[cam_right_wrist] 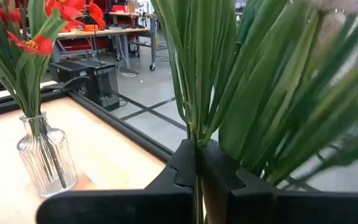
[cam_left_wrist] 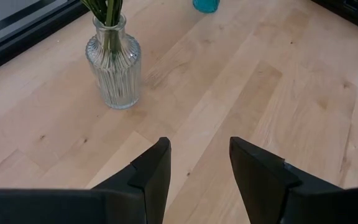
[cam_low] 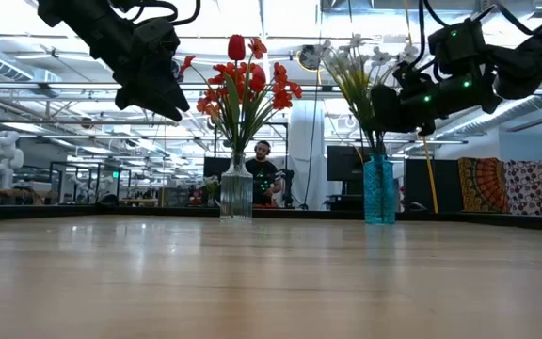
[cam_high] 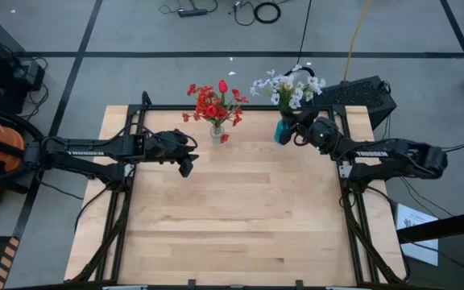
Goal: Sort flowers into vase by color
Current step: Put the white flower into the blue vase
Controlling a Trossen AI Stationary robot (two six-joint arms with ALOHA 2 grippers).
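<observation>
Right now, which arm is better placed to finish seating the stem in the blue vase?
The right. Its gripper is shut on a green stem above the blue vase. The left gripper hangs open and empty beside the clear vase.

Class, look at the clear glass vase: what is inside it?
The clear glass vase holds the red flowers, their green stems running down through its neck. Its ribbed glass blurs the stems lower down, and whether it holds water cannot be told.
</observation>
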